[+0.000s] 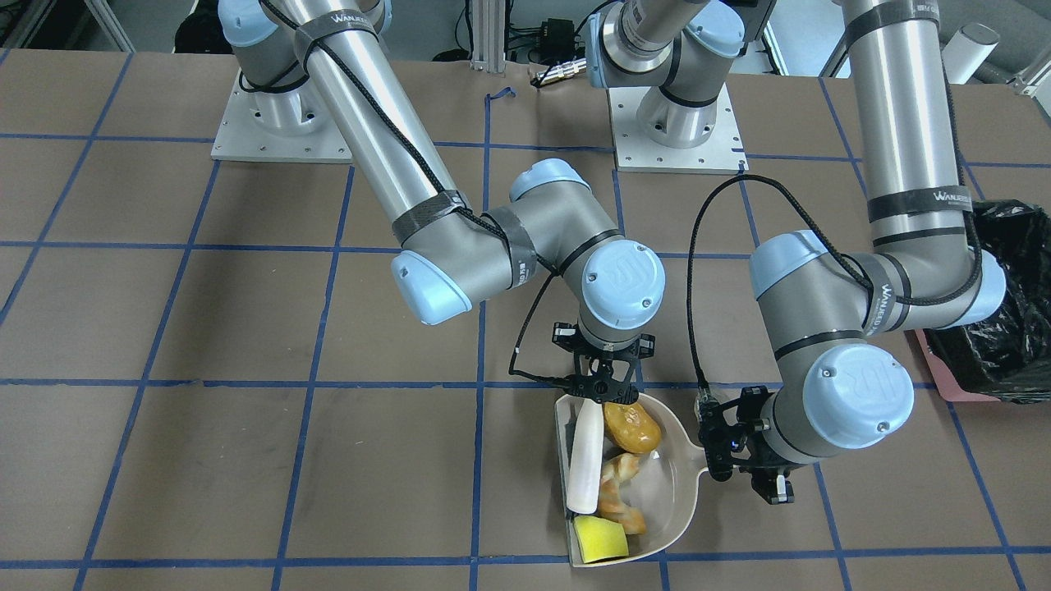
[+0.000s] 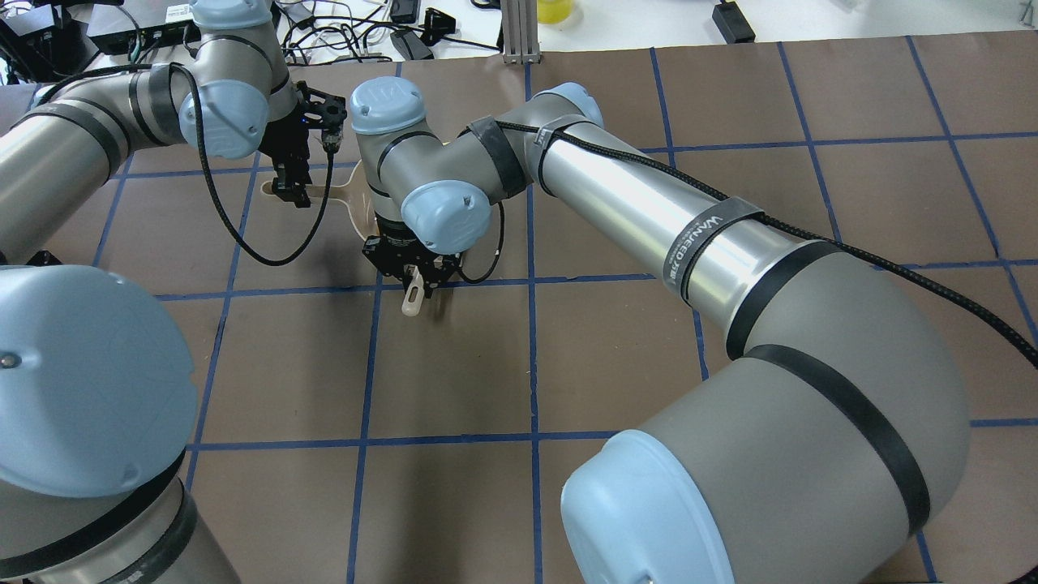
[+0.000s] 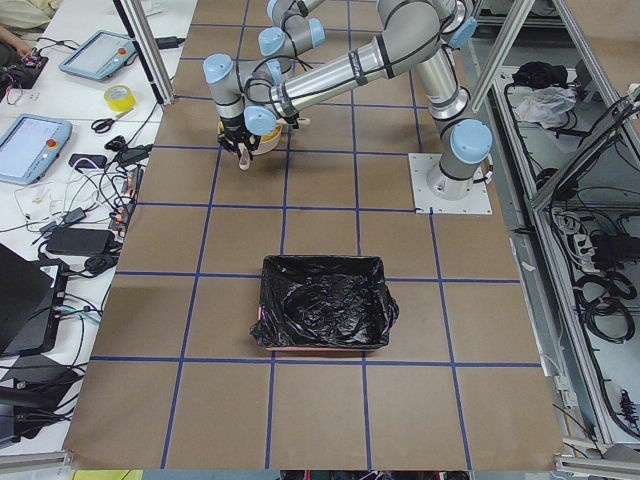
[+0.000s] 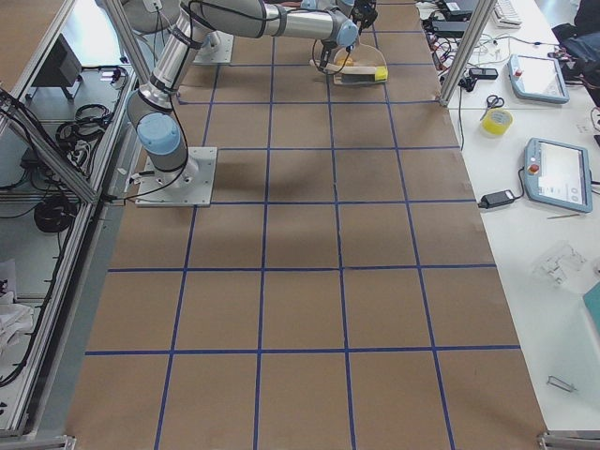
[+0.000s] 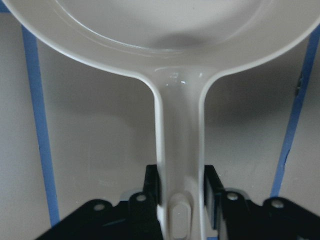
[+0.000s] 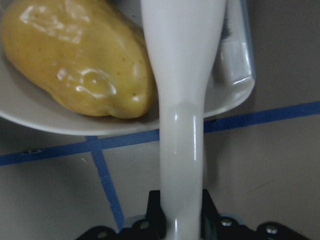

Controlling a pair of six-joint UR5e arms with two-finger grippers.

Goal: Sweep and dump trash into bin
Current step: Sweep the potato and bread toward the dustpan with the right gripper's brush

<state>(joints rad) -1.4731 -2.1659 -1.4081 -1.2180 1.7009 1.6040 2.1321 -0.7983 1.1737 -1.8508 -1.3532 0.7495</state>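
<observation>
A beige dustpan [image 1: 669, 484] lies on the table and holds all three pieces of trash: a glossy golden-brown lump [image 1: 632, 427], a tan croissant-like piece [image 1: 621, 492] and a yellow wedge [image 1: 599, 538]. My left gripper [image 1: 716, 447] is shut on the dustpan's handle [image 5: 179, 150]. My right gripper [image 1: 605, 392] is shut on the handle of a white brush [image 1: 586, 460], whose head lies inside the pan beside the pieces. The right wrist view shows the brush handle [image 6: 182, 150] next to the lump [image 6: 75, 55]. The bin [image 3: 325, 315], lined with black plastic, stands far off toward my left.
The brown table is marked with a grid of blue tape lines [image 1: 480, 460]. Both arm bases [image 1: 283, 123] are bolted at the robot's side. The bin's corner [image 1: 1006, 304] shows behind my left arm's elbow. Tablets and tools lie beyond the table's far edge [image 4: 553, 169].
</observation>
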